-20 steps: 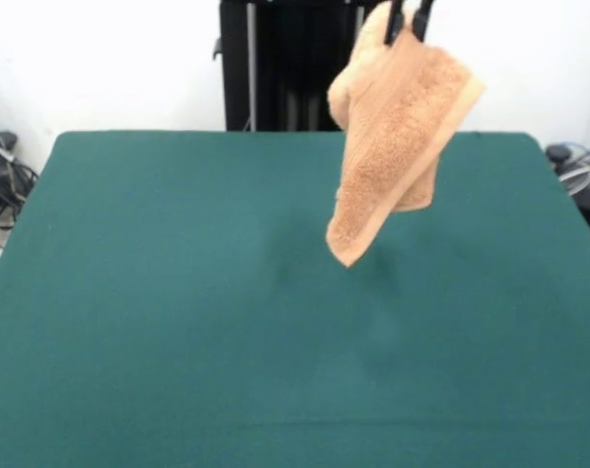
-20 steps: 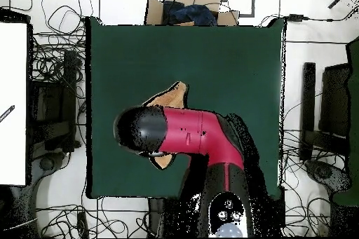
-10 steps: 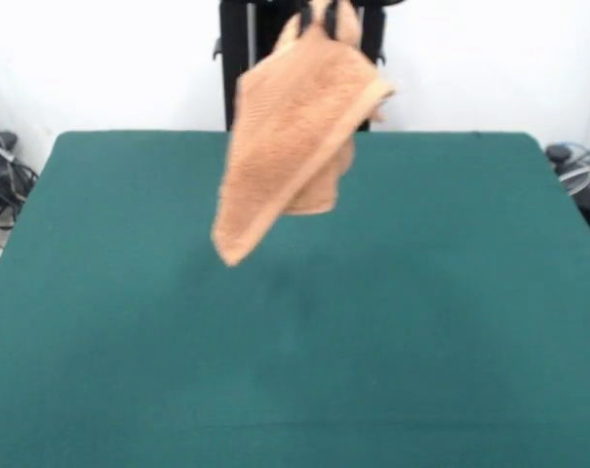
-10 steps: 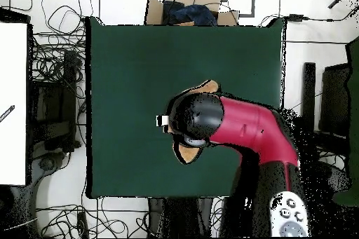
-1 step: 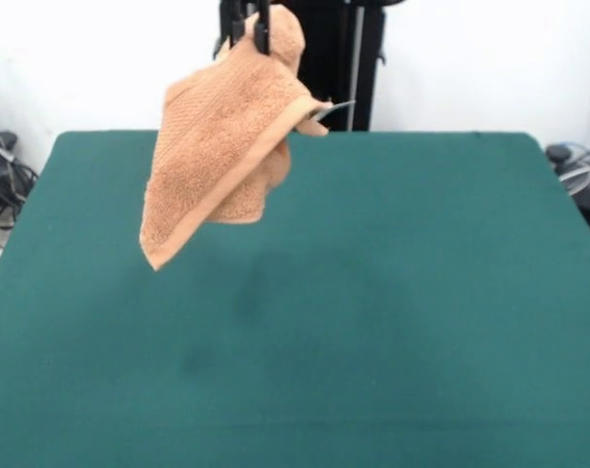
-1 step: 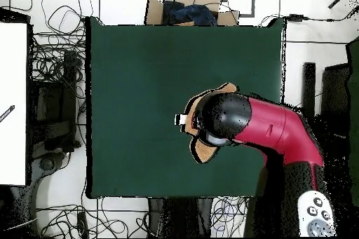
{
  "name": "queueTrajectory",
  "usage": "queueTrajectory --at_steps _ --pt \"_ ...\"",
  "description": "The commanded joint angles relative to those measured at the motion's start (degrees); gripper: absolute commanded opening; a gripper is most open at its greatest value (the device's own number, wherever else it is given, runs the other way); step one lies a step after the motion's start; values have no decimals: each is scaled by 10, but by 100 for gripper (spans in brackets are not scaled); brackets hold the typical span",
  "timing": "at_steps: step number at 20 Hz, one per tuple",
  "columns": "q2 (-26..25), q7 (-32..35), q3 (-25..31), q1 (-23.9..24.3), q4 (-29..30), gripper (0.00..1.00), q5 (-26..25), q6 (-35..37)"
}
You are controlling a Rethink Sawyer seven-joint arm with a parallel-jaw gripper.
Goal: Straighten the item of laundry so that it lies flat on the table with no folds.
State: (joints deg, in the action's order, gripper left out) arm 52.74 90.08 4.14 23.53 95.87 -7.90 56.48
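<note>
Your gripper has its jaws clamped on the top edge of the towel, right up at the upper edge of the front view, and only the two dark tips show there. The towel hangs clear of the tabletop, nothing touching, draped in a slanted fall with one corner pointing down toward the tabletop's left side. It's doubled on itself: a second layer shows behind the front face, and the border band runs diagonally along the lower edge. A small white tag pokes out on the towel's right.

Here's your risk: you're holding it by what looks like one bunched spot, so if you lower it as it hangs, I'd expect it to land folded, layer over layer. A swinging cloth could also drop off line.

From overhead, the red arm and its dark head cover most of the towel; only tan slivers peek out around the head. The loop I can't find, and how much cloth sits between the jaws is hidden.
</note>
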Motion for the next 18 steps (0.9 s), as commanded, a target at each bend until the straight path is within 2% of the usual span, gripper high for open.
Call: queueTrajectory --at_steps 1,11,18 --pt "-2 -89 72 5 1 0 -25 21" --pt "-7 -88 92 19 12 0 -33 9" --pt "17 -14 84 -30 53 0 -27 -29"
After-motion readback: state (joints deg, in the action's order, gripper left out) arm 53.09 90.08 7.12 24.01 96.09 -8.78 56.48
